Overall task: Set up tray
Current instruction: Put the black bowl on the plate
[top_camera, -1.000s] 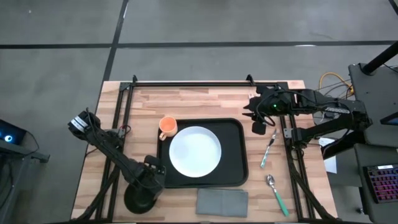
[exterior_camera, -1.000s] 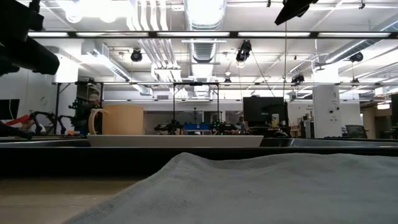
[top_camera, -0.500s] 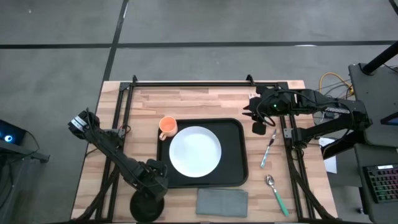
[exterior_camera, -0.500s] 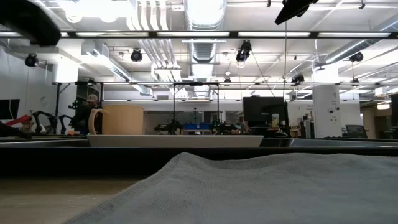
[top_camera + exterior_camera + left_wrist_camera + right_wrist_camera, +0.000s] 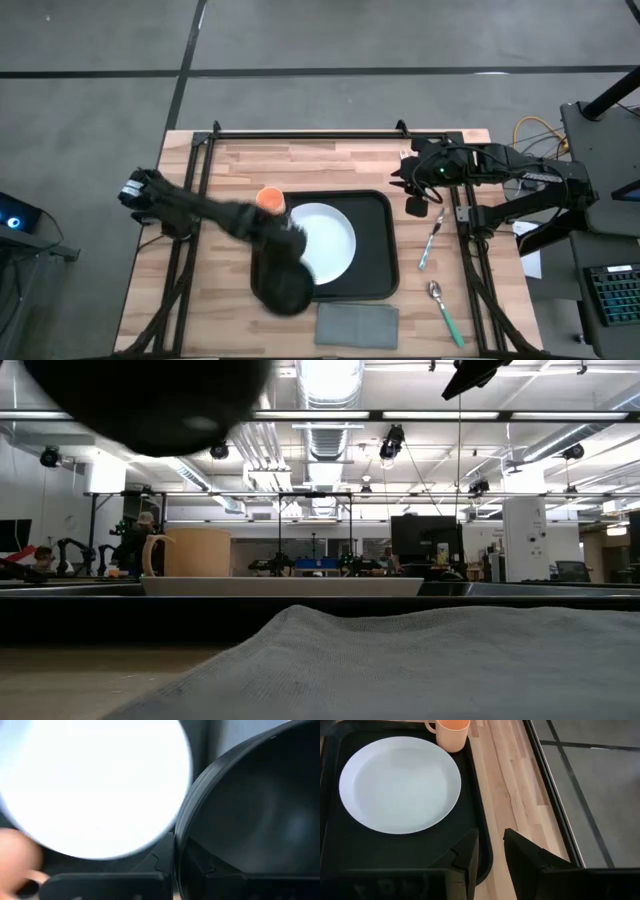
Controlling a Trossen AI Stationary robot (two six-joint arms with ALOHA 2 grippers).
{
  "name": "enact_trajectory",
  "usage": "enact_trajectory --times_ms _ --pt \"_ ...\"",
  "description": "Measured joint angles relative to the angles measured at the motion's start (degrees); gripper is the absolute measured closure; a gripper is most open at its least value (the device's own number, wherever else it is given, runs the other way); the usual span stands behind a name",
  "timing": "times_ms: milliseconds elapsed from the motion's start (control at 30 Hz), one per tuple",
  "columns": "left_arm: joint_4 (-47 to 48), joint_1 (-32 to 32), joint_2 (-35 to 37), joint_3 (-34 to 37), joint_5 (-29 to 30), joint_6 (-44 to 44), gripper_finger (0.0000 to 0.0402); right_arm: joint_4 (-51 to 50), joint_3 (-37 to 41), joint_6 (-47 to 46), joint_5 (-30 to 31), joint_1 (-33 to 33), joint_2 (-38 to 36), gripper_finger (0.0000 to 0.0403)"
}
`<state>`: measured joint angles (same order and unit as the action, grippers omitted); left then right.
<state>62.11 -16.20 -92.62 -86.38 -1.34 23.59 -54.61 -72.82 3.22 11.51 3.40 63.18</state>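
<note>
The black tray (image 5: 375,240) lies mid-table and carries the white plate (image 5: 330,230). The orange cup (image 5: 270,199) stands at its far left corner. My left gripper (image 5: 292,262) is shut on a black bowl (image 5: 287,288) above the tray's near left part. In the low view the bowl (image 5: 150,400) hangs high off the table. My right gripper (image 5: 415,205) hovers open, holding nothing, just off the tray's far right corner. Its wrist view looks along the tray (image 5: 335,845) to the plate (image 5: 400,785) and cup (image 5: 452,730). My left gripper (image 5: 180,855) holds the black bowl by its rim (image 5: 182,830), one finger inside the bowl and one outside. The bowl is lifted clear, above the tray and beside the plate (image 5: 95,785).
A folded grey napkin (image 5: 357,325) lies at the near edge below the tray. A fork (image 5: 432,240) and a green-handled spoon (image 5: 443,310) lie on the wood right of the tray. Black frame rails run along the table's left, right and far sides.
My left arm has swung fast from the table's near left corner toward the right and far side. It has carried the black bowl from beside the tray to above the tray's near left part. In the low view the bowl now fills the upper left.
</note>
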Motion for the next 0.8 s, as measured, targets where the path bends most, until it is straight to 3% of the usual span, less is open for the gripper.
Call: enact_trajectory --times_ms 200,367,800 --pt "0.3 12.8 -0.1 -0.7 -1.5 -8.2 0.0401 0.0 0.3 -0.1 0.0 0.0 0.0 0.0328" --pt "0.2 19.9 -0.1 -0.6 -1.6 -10.7 0.0401 0.0 1.3 -0.5 0.0 0.0 0.0 0.0329" --pt "-2.0 22.4 -7.6 -0.6 -1.8 -12.1 0.0401 0.0 2.2 -1.6 0.0 0.0 0.0 0.0314"
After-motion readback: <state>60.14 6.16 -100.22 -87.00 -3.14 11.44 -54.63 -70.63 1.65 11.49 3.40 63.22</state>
